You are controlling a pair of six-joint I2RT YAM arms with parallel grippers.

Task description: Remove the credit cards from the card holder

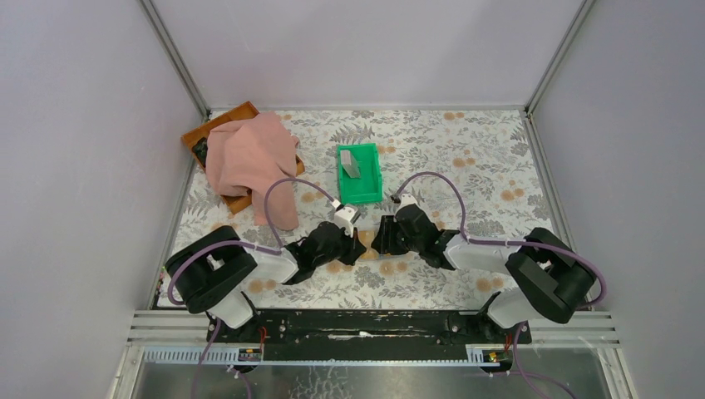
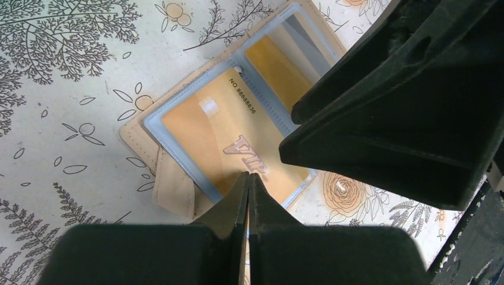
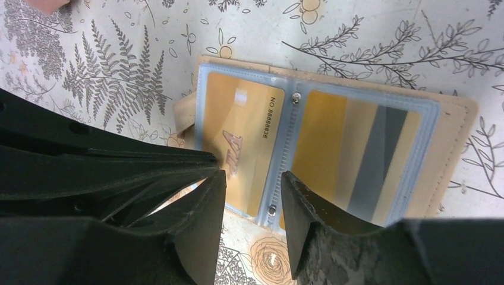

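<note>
Open tan-brown folding card holder with pale blue clear sleeves [image 3: 454, 148] lies flat on the floral tablecloth [image 3: 368, 35]. In the top view it is almost fully hidden under the two grippers, which meet at table centre near the 6 o'clock edge.

Two cards are still in it:
- a gold VIP-printed credit card [image 3: 238, 119] in the 9 o'clock pocket
- a gold card with a grey stripe [image 3: 356, 148] in the 3 o'clock pocket

Right wrist view:
- the holder's long axis runs 9 to 3, dipping slightly toward 4
- each card's long axis runs roughly 12 to 6
- the right gripper [image 3: 252, 181] has its fingers apart, straddling the spine at the holder's 6 o'clock edge, with the holder at 12 o'clock from the tips

Left wrist view:
- the left gripper [image 2: 248, 178] has its fingers pressed together, tips on the near edge of the VIP card [image 2: 208, 130], and the holder [image 2: 172, 187] runs away toward 1 o'clock
- I cannot tell whether a card edge or sleeve lip is pinched

Key relation, as a judgement: the left arm is nearer the VIP card, so the pull should follow that card's long axis while the right arm pins the holder.

A green plastic bin [image 1: 370, 187] sits at 12 o'clock from the grippers with a grey card [image 1: 351, 162] standing in it. A pink cloth [image 1: 249, 154] lies at 10 o'clock.
</note>
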